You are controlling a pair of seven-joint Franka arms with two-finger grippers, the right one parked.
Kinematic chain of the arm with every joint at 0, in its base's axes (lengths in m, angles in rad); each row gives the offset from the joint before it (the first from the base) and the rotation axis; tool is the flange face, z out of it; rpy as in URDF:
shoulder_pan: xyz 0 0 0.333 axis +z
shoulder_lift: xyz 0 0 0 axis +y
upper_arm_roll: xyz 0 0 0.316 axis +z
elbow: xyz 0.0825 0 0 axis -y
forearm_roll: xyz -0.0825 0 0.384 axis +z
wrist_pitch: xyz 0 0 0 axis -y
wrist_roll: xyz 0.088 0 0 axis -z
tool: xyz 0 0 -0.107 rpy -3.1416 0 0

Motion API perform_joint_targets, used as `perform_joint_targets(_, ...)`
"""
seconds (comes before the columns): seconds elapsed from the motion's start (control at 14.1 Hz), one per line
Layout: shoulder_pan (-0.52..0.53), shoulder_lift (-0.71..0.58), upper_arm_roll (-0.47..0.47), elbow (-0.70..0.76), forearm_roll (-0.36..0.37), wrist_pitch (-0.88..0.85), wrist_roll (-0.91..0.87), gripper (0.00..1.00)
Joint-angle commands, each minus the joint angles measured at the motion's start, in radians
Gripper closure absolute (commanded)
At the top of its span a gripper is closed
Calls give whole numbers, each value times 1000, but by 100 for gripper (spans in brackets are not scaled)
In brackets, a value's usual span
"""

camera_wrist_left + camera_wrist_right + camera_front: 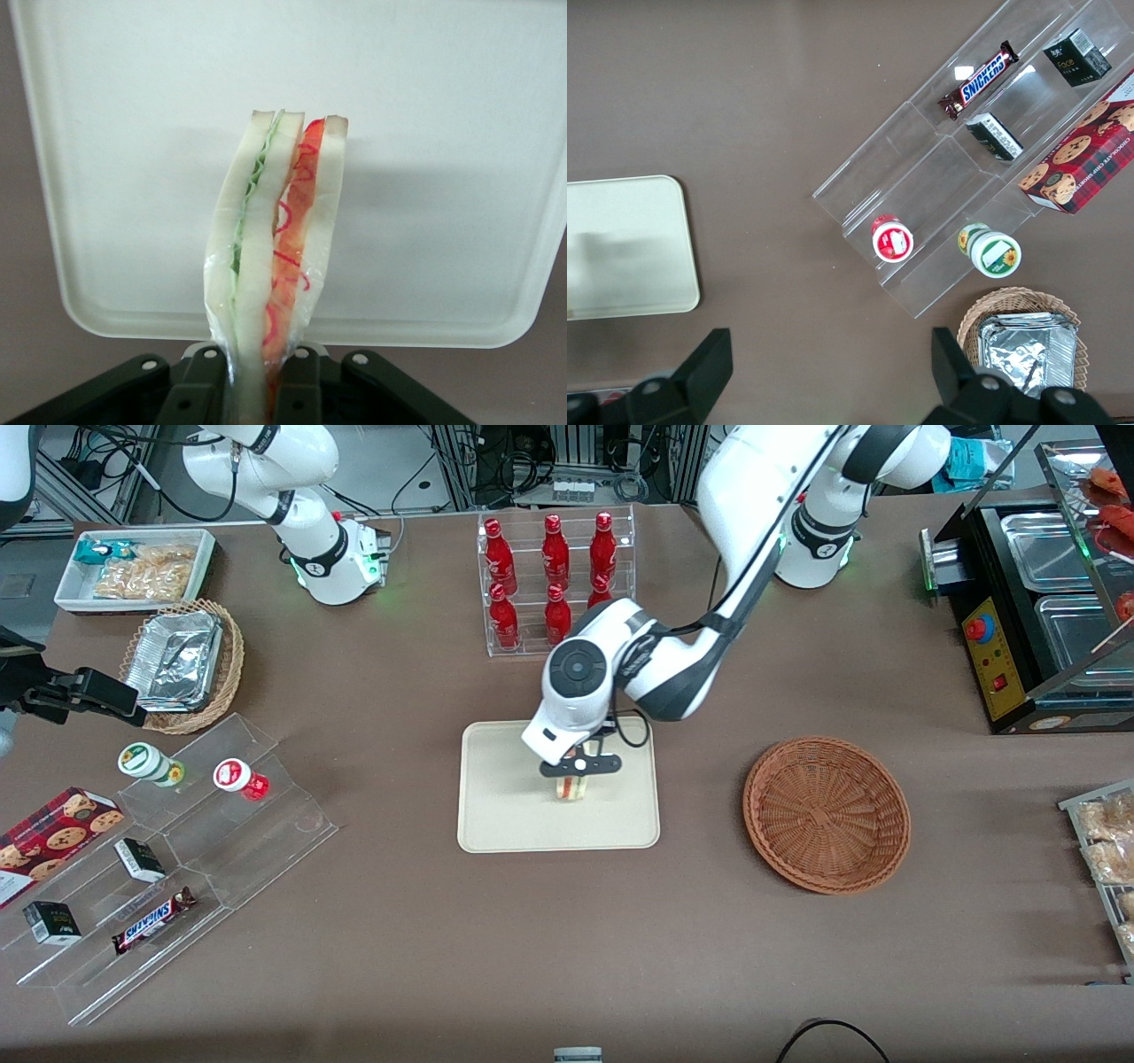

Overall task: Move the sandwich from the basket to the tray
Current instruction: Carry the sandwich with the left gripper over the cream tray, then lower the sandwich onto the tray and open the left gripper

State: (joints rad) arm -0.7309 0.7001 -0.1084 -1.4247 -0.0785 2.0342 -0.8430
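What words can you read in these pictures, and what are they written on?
"SNICKERS": on the candy bar in the clear display stand.
The cookie box, the small dark boxes and the two round lids have print too small to read.
No words show on the sandwich, held by the gripper over the tray, or on the basket.

The sandwich shows white bread with green and red filling stripes. The tray is plain cream-beige, the woven basket reddish-brown, and the gripper apparently black.
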Motion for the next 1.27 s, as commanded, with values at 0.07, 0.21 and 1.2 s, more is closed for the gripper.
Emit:
perform_joint_targets(0.07, -28, 94, 13, 119, -3, -8, -22, 95)
perform_joint_targets(0.21, -28, 110, 13, 138, -4, 7, -98, 95)
perform_joint_targets(1.2, -22, 130, 19, 138, -1, 98, -142, 0)
